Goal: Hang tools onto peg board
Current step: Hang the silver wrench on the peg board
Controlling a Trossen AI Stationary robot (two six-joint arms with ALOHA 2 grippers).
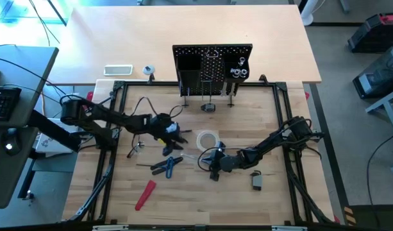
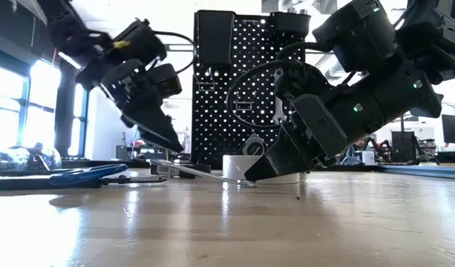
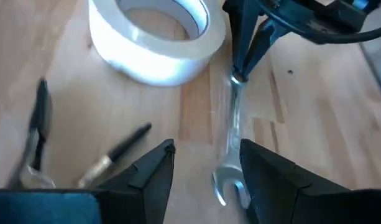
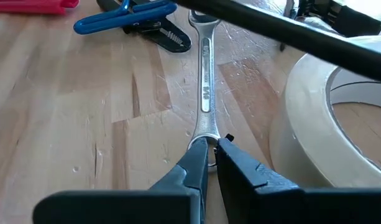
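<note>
A silver wrench (image 4: 205,81) lies between my two grippers at the table's middle, next to the white tape roll (image 1: 207,138). My right gripper (image 4: 210,152) is shut on its ring end. My left gripper (image 3: 206,168) is open and stands over the wrench's open-jaw end (image 3: 226,186), one finger on either side; I see no touch. The blue-handled pliers (image 1: 167,165) and the red-handled tool (image 1: 145,194) lie flat toward the near left. The black peg board (image 1: 212,64) stands upright at the far edge. My right gripper pinches the wrench's ring end (image 4: 206,138) between its two fingertips. The fingers come from the table's right, slanting down, and lie along the wrench. In the low view the held end (image 2: 249,182) is down at the table top and the shaft slants slightly up toward the left gripper.
A small grey tool (image 1: 256,181) lies near the right arm. More silver tools (image 1: 137,146) lie under the left arm. A dark-tipped tool (image 3: 115,152) lies close to my left fingers. The black frame rails (image 1: 113,128) run along the table's sides. Bare wood lies at the near middle.
</note>
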